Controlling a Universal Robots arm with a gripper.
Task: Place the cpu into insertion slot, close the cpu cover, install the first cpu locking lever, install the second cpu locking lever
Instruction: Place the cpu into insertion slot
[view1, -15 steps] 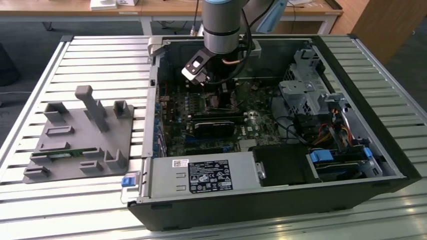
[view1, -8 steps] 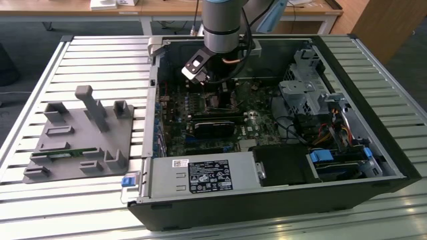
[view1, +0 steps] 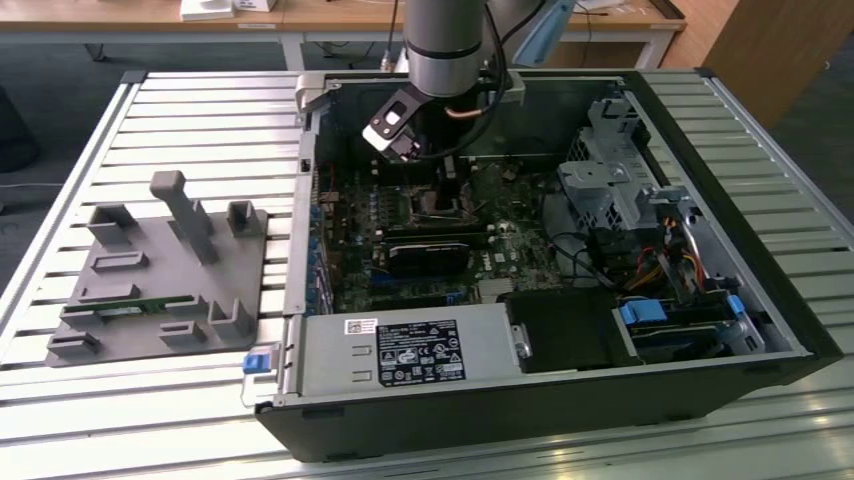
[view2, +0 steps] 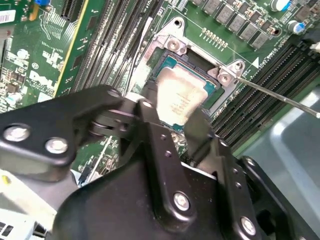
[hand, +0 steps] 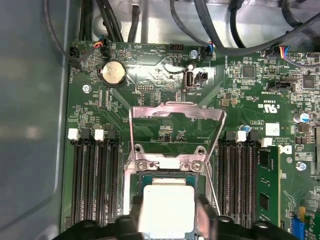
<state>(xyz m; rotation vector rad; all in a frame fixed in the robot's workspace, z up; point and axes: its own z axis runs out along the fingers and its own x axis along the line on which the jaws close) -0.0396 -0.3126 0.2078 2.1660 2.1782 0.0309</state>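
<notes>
Black end effector (view2: 172, 114) fingers stand open around the cpu (view2: 182, 95), right at the insertion slot (view2: 160, 57); whether it sits fully in, I cannot tell. The cpu cover (hand: 175, 111) stands swung open.

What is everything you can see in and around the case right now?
slatted table: one, silver, under everything
computer case: one, black, open on the table
moulded fixture: one, grey, on the table at the exterior view's left of the case
motherboard: one, green, inside the case
cpu: one, silver-grey, at the insertion slot
insertion slot: one, black, on the motherboard
cpu cover: one, silver, swung up open
memory slots: several, black, flanking the insertion slot
coin cell: one, silver, on the motherboard
arm: one, grey, reaching into the case
gripper: one, black, open around the cpu
</notes>
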